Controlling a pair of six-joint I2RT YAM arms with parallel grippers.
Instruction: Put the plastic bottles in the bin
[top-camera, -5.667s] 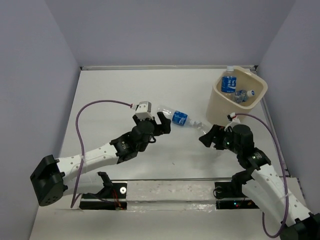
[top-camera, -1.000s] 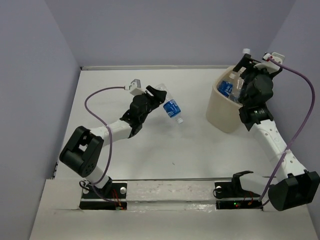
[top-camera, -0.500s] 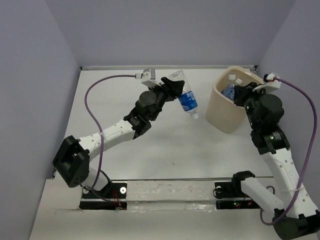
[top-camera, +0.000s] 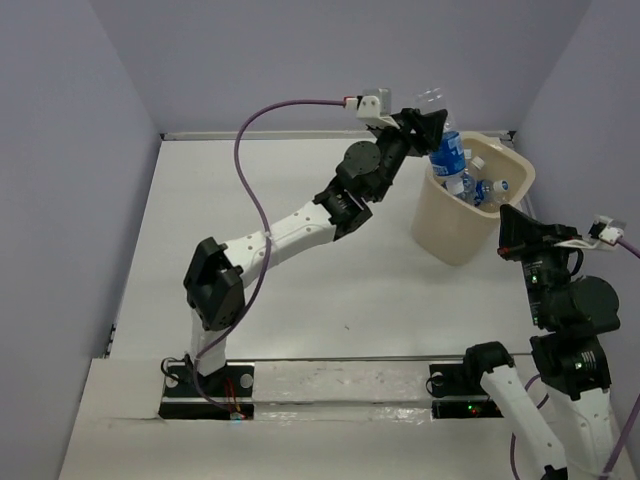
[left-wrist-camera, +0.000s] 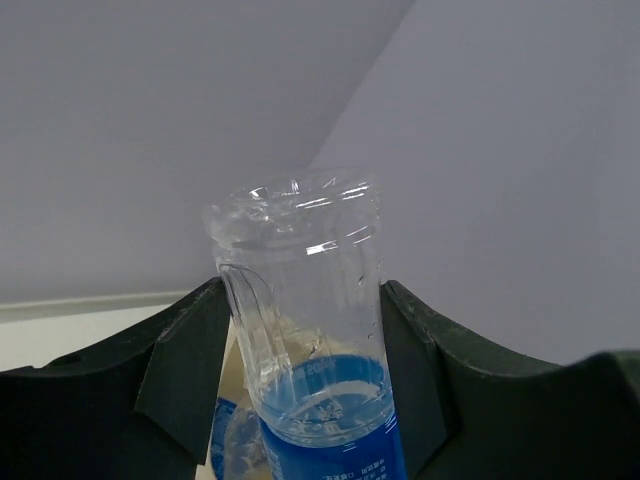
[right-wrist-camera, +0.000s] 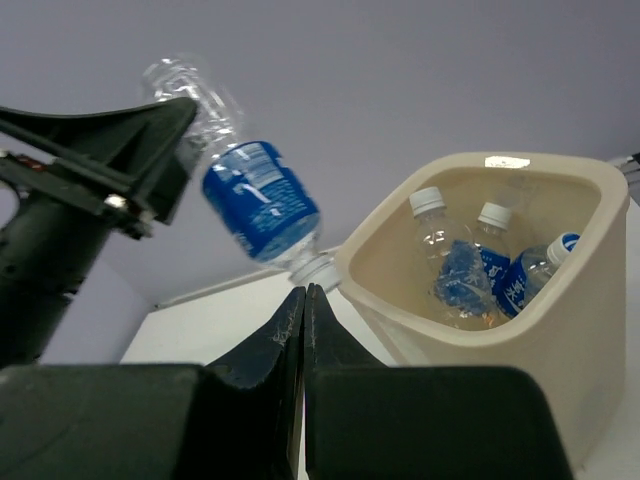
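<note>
The cream bin (top-camera: 452, 235) (right-wrist-camera: 560, 330) stands at the back right of the table. Three plastic bottles (right-wrist-camera: 470, 262) with white caps lie inside it. My left gripper (top-camera: 432, 125) (left-wrist-camera: 305, 330) is shut on a clear plastic bottle with a blue label (top-camera: 447, 152) (left-wrist-camera: 310, 330) (right-wrist-camera: 250, 195). It holds the bottle tilted, cap down, over the bin's left rim. My right gripper (top-camera: 512, 225) (right-wrist-camera: 304, 292) is shut and empty, in front of the bin's right side, raised off the table.
The white table (top-camera: 250, 250) runs from the arms' bases to the back wall edge (top-camera: 300, 134). Grey walls close in the left, back and right sides. The left arm's purple cable (top-camera: 270, 112) arches over the table's back.
The left arm has carried its bottle up and right, from mid-table to over the bin. The right gripper has drawn back from the bin and shut empty.
</note>
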